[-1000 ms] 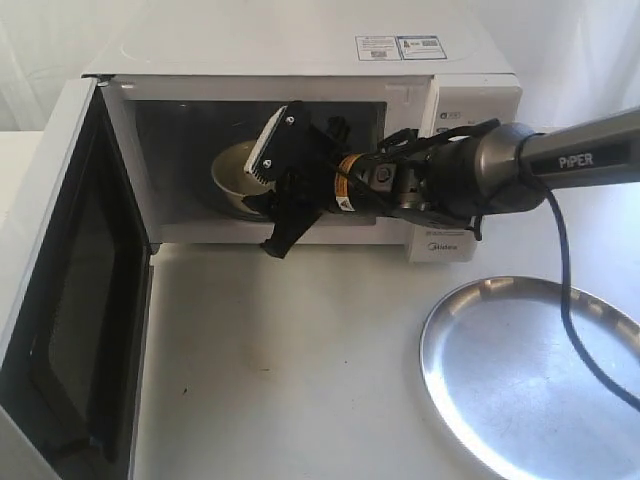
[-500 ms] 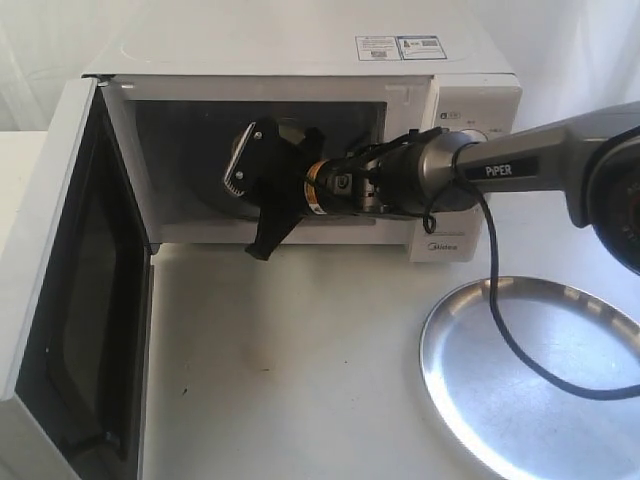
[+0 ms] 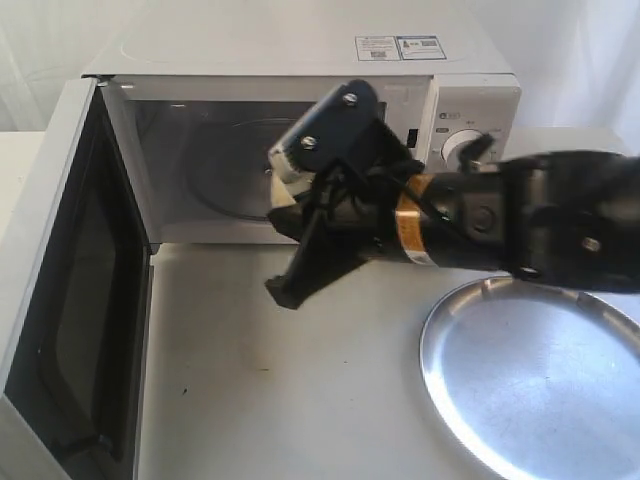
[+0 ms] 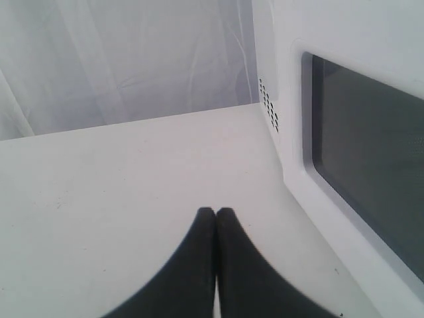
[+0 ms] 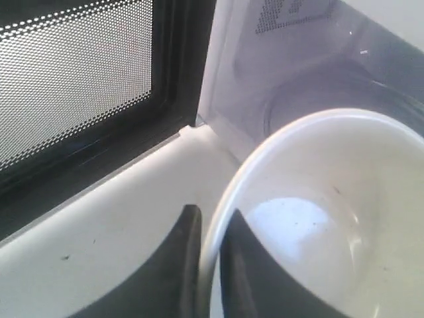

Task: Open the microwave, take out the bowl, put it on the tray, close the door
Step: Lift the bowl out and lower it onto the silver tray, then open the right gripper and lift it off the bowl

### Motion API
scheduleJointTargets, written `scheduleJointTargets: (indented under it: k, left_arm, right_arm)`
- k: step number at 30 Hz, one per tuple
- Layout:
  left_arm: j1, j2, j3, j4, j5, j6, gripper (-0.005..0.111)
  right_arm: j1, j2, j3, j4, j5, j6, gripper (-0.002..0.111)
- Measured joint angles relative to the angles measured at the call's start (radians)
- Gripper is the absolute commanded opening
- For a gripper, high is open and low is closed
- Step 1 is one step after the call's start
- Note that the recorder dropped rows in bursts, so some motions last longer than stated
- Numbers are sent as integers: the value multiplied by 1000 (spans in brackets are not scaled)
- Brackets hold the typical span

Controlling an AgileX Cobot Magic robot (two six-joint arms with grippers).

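Right gripper [image 5: 209, 218], jaws pinched nearly closed on the rim of the bowl [image 5: 318, 225], could let it tilt and slip before reaching the lower-right tray [image 3: 530, 390].

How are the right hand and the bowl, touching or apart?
Touching. The right wrist view shows the right hand pinching the rim of the bowl between its fingers.

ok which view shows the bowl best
The right wrist view: the bowl fills much of the frame, its rim pinched by the right gripper, glossy inside visible. The exterior view shows only a cream sliver behind the gripper. The left wrist view shows none of it, mostly the table and curtain, with the door at the right.
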Motion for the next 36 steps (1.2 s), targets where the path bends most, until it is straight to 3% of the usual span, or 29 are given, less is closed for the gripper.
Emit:
scheduleJointTargets:
  k: [4, 11, 16, 24, 33, 36]
  left_arm:
    - [0, 0, 0, 0, 0, 0, 0]
    - [0, 0, 0, 0, 0, 0, 0]
    - [0, 0, 0, 0, 0, 0, 0]
    - [0, 0, 0, 0, 0, 0, 0]
    - [0, 0, 0, 0, 0, 0, 0]
    - [0, 0, 0, 0, 0, 0, 0]
  right_arm:
    - [0, -290, 289, 41, 200, 63, 0]
    - [0, -351, 490, 149, 568, 149, 0]
    - [0, -279, 503, 70, 620, 208, 0]
    - [0, -141, 503, -279, 600, 531, 0]
    - [0, -109, 503, -324, 598, 588, 1]
    - [0, -109, 503, -326, 598, 609, 13]
